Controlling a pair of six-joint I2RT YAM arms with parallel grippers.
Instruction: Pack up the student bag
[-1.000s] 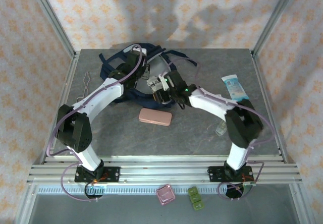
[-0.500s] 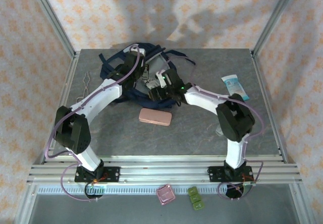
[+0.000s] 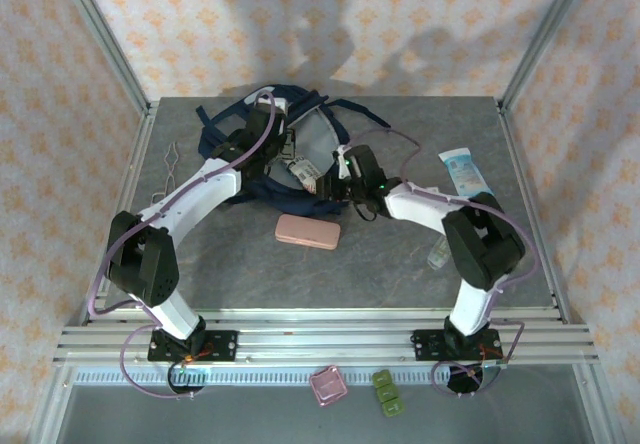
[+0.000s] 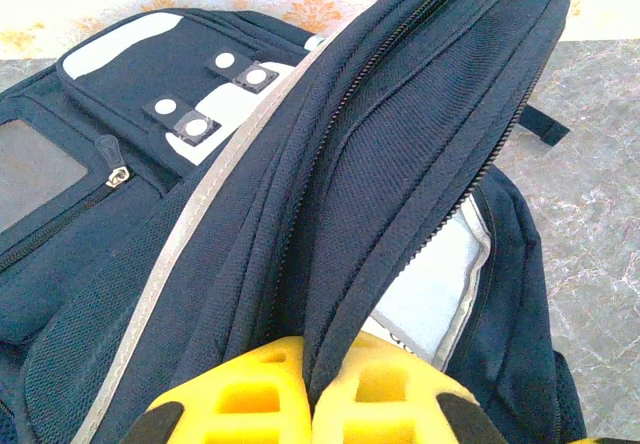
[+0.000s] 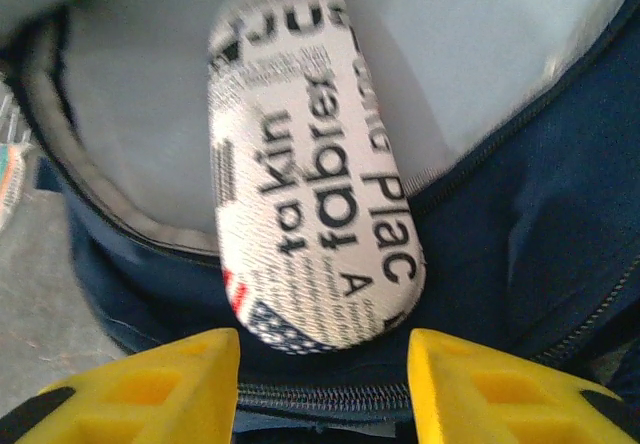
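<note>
The student bag (image 3: pixel 222 132), navy with grey stripes, lies at the back middle of the table with its main compartment pulled open. My left gripper (image 4: pixel 310 404) is shut on the bag's zipped flap (image 4: pixel 400 134) and holds it up; from above it (image 3: pixel 283 156) sits over the bag. A newsprint-patterned case (image 5: pixel 310 184) lies half inside the pale lining (image 5: pixel 480 54), resting on the bag's rim. My right gripper (image 5: pixel 325 384) is open just short of the case's near end, fingers apart and touching nothing. Seen from above, it (image 3: pixel 332 182) is at the bag's right edge, by the case (image 3: pixel 305 172).
A pink case (image 3: pixel 308 231) lies on the table in front of the bag. A blue-and-white tube (image 3: pixel 465 172) lies at the right, and a small clear item (image 3: pixel 440 255) beside the right arm. Thin wire pieces (image 3: pixel 172 159) lie along the left edge.
My right gripper has let go of the printed case at the bag's mouth and drawn back slightly to the right. The left gripper has kept its hold on the flap.
</note>
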